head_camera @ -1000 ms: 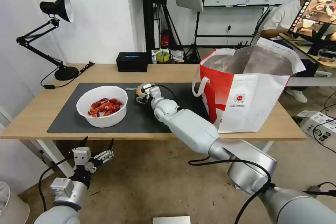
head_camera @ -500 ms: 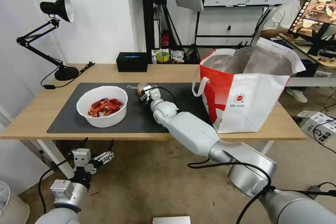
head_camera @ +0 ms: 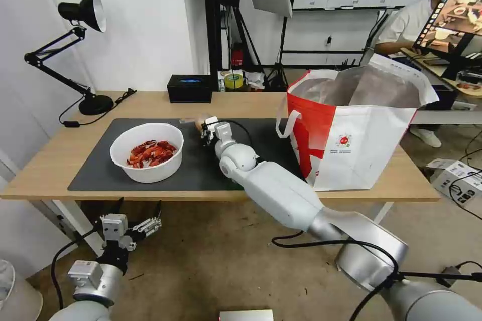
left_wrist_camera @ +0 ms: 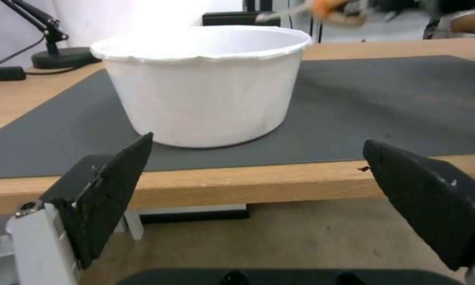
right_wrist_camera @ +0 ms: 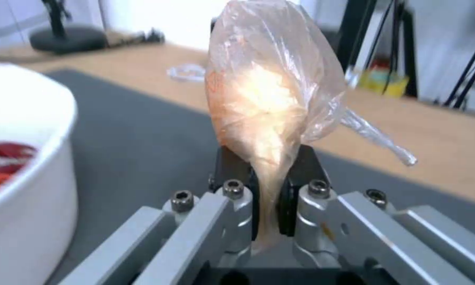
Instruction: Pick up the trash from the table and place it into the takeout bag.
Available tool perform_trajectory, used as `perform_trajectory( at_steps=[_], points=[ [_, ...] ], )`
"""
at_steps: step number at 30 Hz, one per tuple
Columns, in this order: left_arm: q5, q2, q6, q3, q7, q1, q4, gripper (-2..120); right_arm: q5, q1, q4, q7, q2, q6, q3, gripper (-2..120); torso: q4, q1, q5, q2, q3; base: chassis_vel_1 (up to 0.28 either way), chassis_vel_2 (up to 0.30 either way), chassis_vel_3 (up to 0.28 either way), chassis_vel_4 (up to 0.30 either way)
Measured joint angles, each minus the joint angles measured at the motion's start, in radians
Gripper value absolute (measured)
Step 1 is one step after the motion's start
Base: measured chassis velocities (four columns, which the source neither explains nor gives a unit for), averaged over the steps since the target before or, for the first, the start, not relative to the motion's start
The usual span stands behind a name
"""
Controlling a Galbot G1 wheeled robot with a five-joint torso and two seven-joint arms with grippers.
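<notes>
My right gripper is clamped on the clear plastic bag of beige bun, lifted above the dark grey mat; next, carrying it over the boxy white-and-red takeout bag; left gripper hangs agape in front of the table.

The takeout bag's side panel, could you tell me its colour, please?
Red, clearest in the head view on the takeout bag.

Clear bag of beige bun mostly hidden behind right gripper in head view. White round bowl of red crayfish shells cut off by right wrist view's edge. Contents of boxy white takeout bag with red side panels can't be made out. Bun blurred in left wrist view.
</notes>
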Motion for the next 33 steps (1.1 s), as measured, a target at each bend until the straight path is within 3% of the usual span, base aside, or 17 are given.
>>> perform_trajectory(
  at_steps=[3, 11, 23, 33],
  points=[
    [0.005, -0.002, 0.000, 0.000, 0.000, 0.005, 0.000, 100, -0.016, -0.048, 0.151, 0.039, -0.084, 0.025, 0.014, 6, 0.0002, 0.000, 0.0001, 0.000, 0.000, 0.000, 0.000, 0.000, 0.000],
    [0.015, -0.010, 0.000, 0.007, 0.000, 0.007, 0.000, 100, -0.020, -0.121, 0.329, 0.063, -0.197, 0.064, 0.049, 5, 0.0001, 0.000, 0.0001, 0.000, 0.000, 0.000, 0.000, 0.000, 0.000],
    [0.025, -0.019, 0.000, -0.002, -0.001, 0.027, -0.021, 100, -0.017, -0.189, 0.468, 0.058, -0.255, 0.089, 0.093, 5, 0.0003, 0.000, 0.0000, 0.000, 0.000, 0.000, 0.000, 0.000, 0.000],
    [0.050, -0.045, -0.003, 0.005, -0.001, 0.043, -0.029, 100, -0.151, -0.305, 0.600, 0.053, -0.325, 0.264, 0.254, 5, 0.0002, 0.000, 0.0000, 0.000, 0.000, 0.000, 0.000, 0.000, 0.000]
  ],
)
